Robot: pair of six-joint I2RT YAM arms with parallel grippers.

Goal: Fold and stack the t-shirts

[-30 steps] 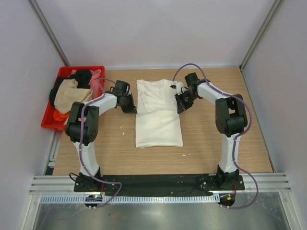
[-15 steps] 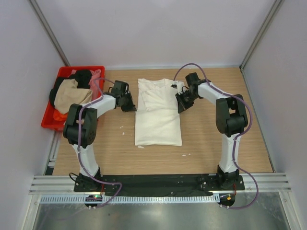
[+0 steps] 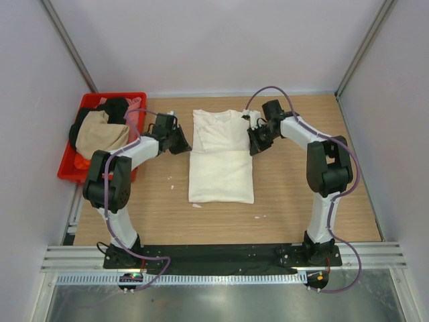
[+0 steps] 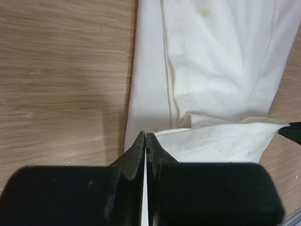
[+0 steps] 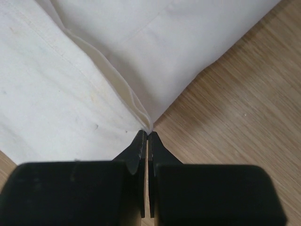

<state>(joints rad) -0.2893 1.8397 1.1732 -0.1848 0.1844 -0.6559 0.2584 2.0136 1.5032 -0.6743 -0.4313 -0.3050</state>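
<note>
The cream t-shirt lies flat at the centre of the wooden table, folded into a long rectangle with its collar end toward the far wall. A crosswise crease runs over it about halfway along its length.

The left gripper is positioned at the shirt's left edge, level with the crease. In the left wrist view, the fingers of the left gripper are pressed together, with only a thin white line between them. A layer of the cream t-shirt runs into the tips, so the gripper pinches the cloth at that edge.

The right gripper is positioned at the shirt's right edge, opposite the left one. In the right wrist view, the fingers of the right gripper are also pressed together. The stacked fold edges of the cream t-shirt converge at the tips, so this gripper pinches the fold.

The red crate stands at the far left of the table, well apart from the cream shirt. It holds a heap of garments: a tan shirt, a black shirt, a pink shirt and an orange shirt.
</note>
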